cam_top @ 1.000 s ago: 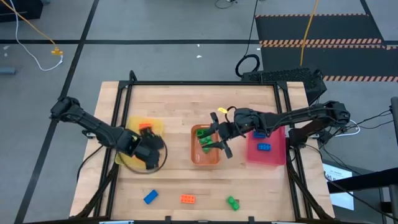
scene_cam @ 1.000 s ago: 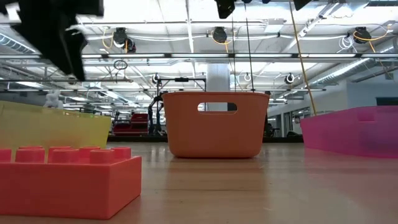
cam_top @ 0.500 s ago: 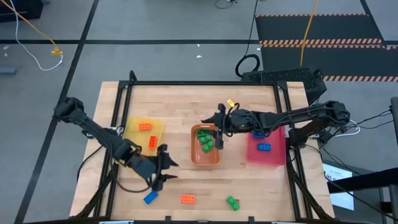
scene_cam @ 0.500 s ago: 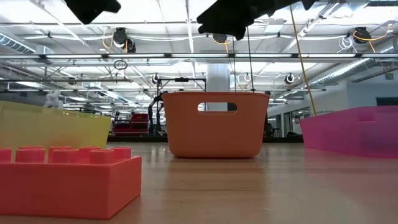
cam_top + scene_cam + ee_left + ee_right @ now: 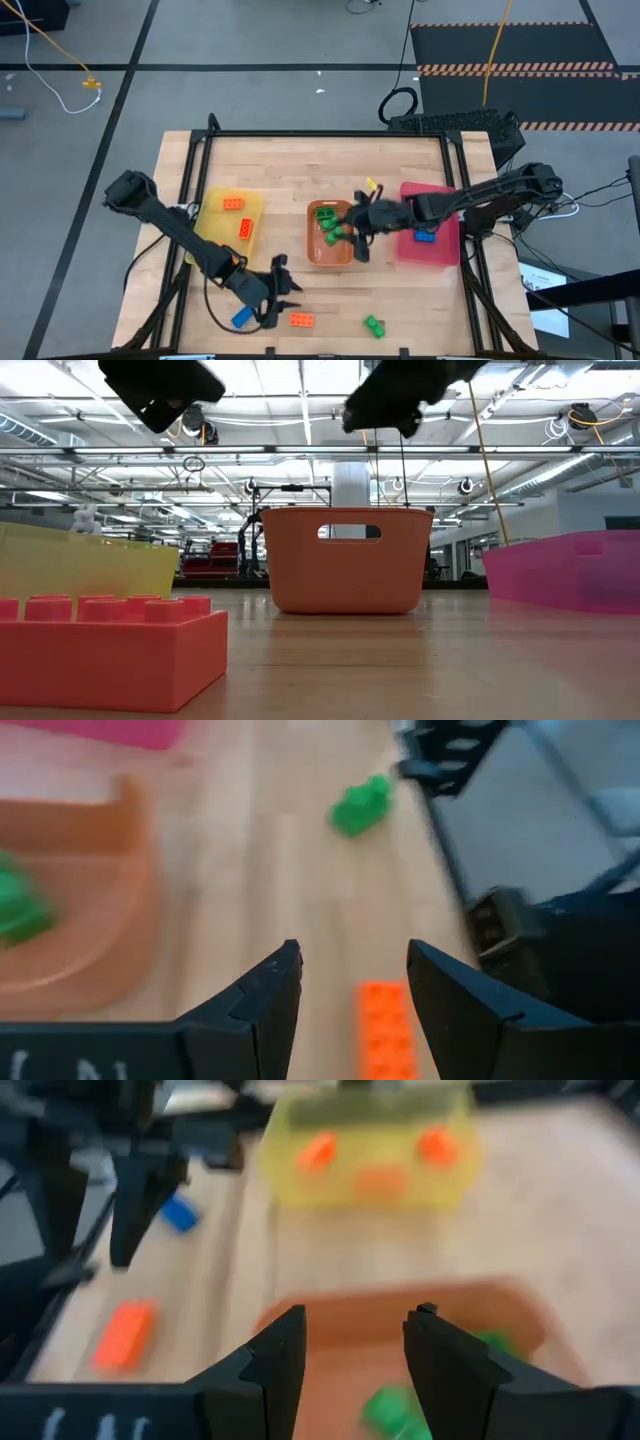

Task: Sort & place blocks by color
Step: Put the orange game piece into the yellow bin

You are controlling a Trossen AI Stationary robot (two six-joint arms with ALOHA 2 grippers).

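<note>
While the left gripper (image 5: 281, 297) hangs released and empty near the desk's front edge, just beside an orange block (image 5: 301, 320) and a blue block (image 5: 241, 318), the right gripper (image 5: 354, 237) hangs released over the orange tray (image 5: 312, 256) holding green blocks (image 5: 331, 226).

I count three trays (image 5: 330, 262), two arms; bricks: four orange (image 5: 302, 320), three blue (image 5: 241, 318), about four green (image 5: 374, 325).

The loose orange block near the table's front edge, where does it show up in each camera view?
High: orange block near the front edge, by the left gripper.
Low: big, at bottom left.
Left wrist: bottom centre, between the fingers.
Right wrist: left side.
Shared landmark: orange tray.
</note>
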